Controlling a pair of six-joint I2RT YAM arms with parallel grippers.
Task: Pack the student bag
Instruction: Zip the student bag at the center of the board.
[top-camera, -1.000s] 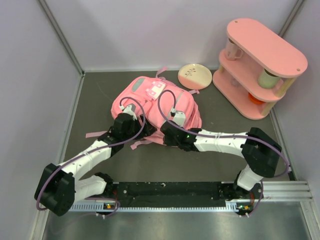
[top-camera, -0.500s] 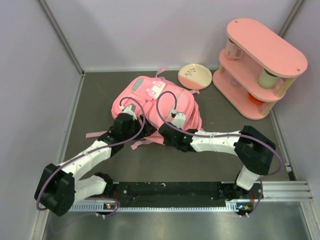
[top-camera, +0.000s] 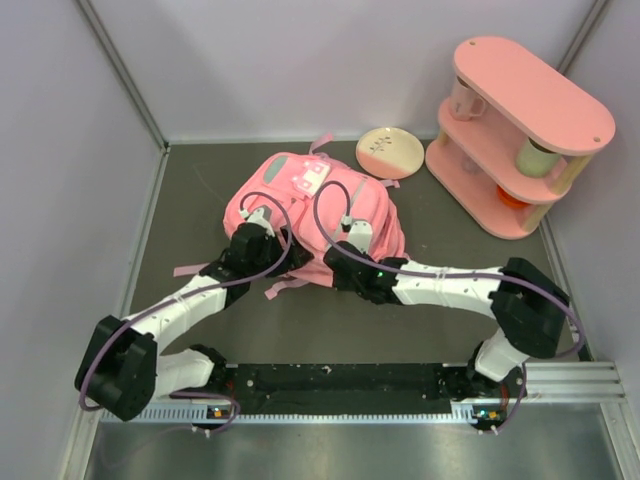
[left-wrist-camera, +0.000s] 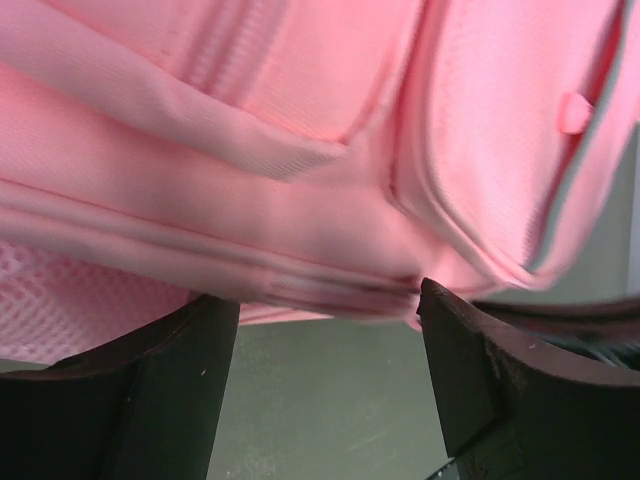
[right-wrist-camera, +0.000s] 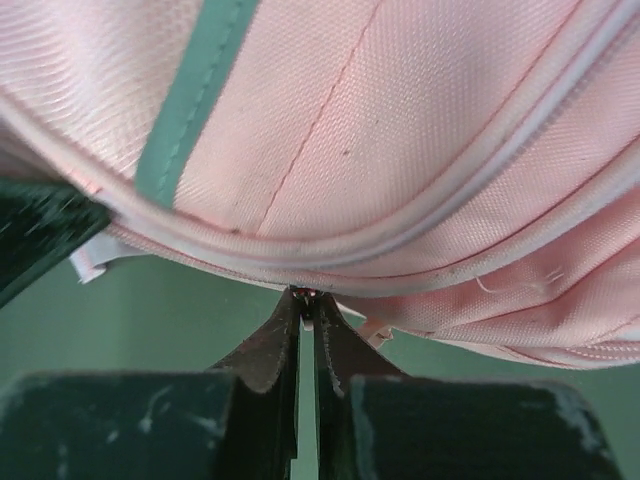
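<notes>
The student bag (top-camera: 312, 195), a soft pink backpack with a white-and-mint patch, lies on the dark table. My left gripper (top-camera: 262, 226) is at its near left edge. In the left wrist view it (left-wrist-camera: 325, 312) is open, with the bag's pink lower edge (left-wrist-camera: 300, 270) just above the gap and bare table between the fingers. My right gripper (top-camera: 352, 240) is at the bag's near right edge. In the right wrist view it (right-wrist-camera: 306, 296) is shut, pinching a small tab at the bag's zipper line (right-wrist-camera: 400, 235).
A pink two-tier shelf (top-camera: 520, 130) holding cups stands at the back right. A round cream plate (top-camera: 390, 152) lies behind the bag. Loose pink straps (top-camera: 190, 268) trail to the left. Grey walls enclose the table on three sides.
My right arm swung slightly left and then back right while its gripper stayed at the bag's edge. My left arm shifted a little. The bag has hardly moved.
</notes>
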